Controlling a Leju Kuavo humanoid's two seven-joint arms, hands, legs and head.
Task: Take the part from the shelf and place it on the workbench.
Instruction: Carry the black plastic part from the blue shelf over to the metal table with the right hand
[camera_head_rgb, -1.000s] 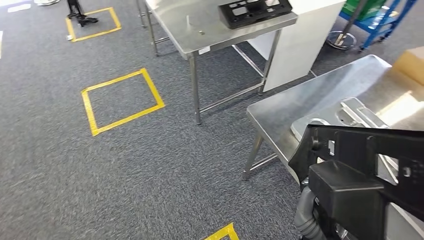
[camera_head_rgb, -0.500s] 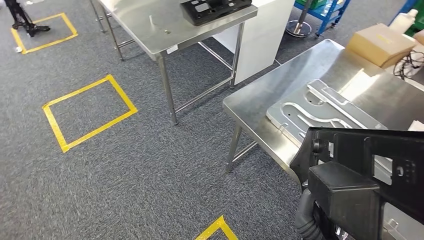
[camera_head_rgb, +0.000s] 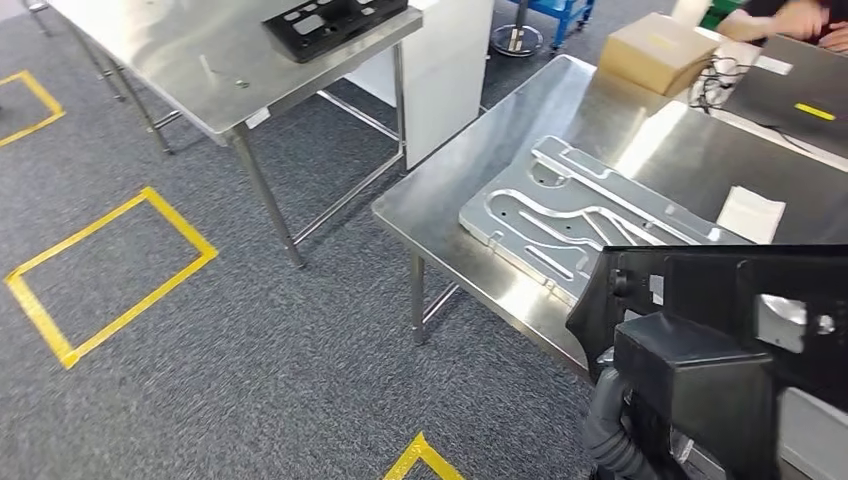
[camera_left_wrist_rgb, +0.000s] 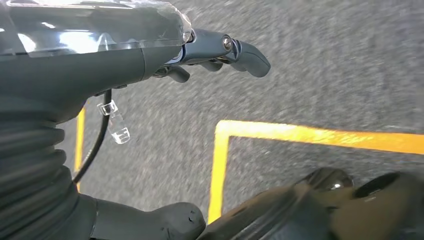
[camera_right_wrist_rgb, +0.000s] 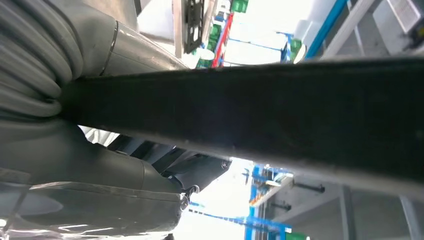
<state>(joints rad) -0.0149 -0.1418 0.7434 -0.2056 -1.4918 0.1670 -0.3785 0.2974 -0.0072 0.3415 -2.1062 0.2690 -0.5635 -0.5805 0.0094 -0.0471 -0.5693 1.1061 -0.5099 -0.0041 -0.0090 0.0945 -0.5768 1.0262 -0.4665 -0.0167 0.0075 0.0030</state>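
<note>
The black plastic part (camera_head_rgb: 740, 320) rides low at the robot's right side, above the near edge of the workbench (camera_head_rgb: 440, 210), with the right hand (camera_right_wrist_rgb: 115, 175) grasping it from beneath. It looks stiff, broad and fairly light, so a hold under its long edge should suit it. The left hand (camera_left_wrist_rgb: 220, 50) hangs over the carpet, fingers loosely apart and holding nothing.

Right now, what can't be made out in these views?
- Right robot hand: its fingers are covered by the black part in the right wrist view, so the grip is unclear.
- Black part: cut off by the right edge of the head view.
- Person's hand: cropped by the top edge, head view.
- Left robot hand: motion-blurred floor behind it.
</note>
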